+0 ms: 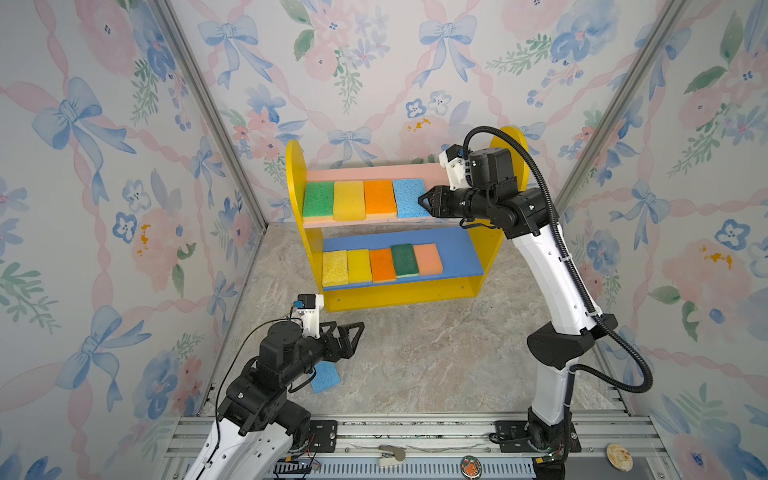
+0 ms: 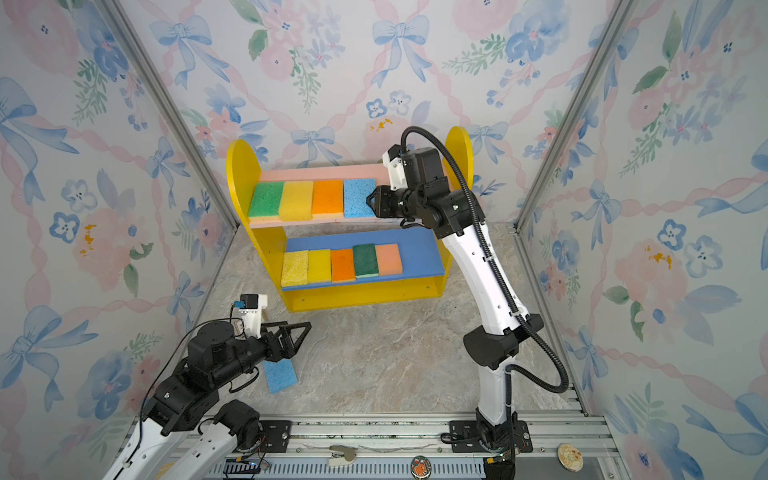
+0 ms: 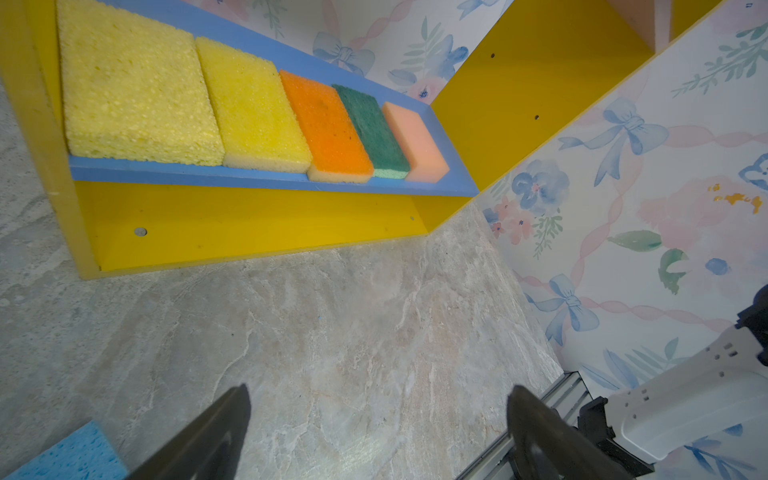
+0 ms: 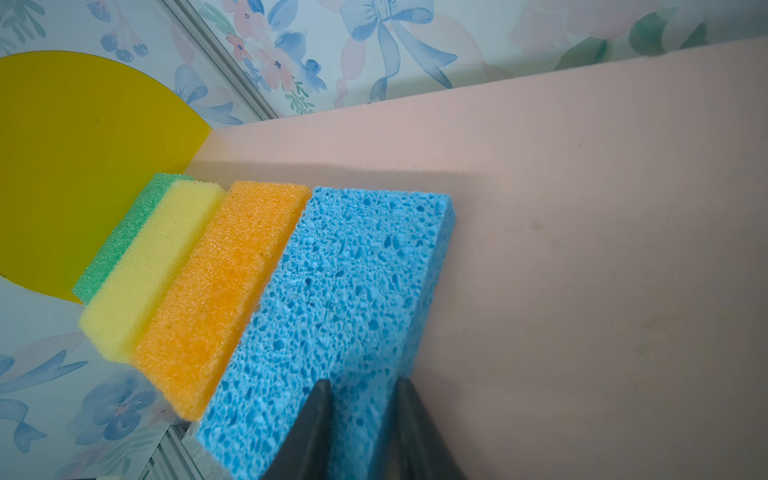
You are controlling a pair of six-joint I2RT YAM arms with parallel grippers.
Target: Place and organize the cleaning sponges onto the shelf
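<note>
Right gripper [image 4: 365, 382] sits at edge of blue sponge [image 4: 332, 291] on pink board [image 4: 582, 208].

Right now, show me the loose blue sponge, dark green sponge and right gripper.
loose blue sponge [image 2: 282, 376]: top view, exposed face.
dark green sponge [image 1: 404, 258]: top view, scrub face.
right gripper [image 4: 363, 382]: right wrist view, between fingertips.

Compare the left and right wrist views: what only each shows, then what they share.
Left wrist only: the blue lower board with five sponges, a loose blue sponge on the table, the open left gripper. Right wrist only: the pink upper board's top with four sponges, the right gripper at the end blue sponge. Shared: the shelf's yellow sides, floral wallpaper.
</note>
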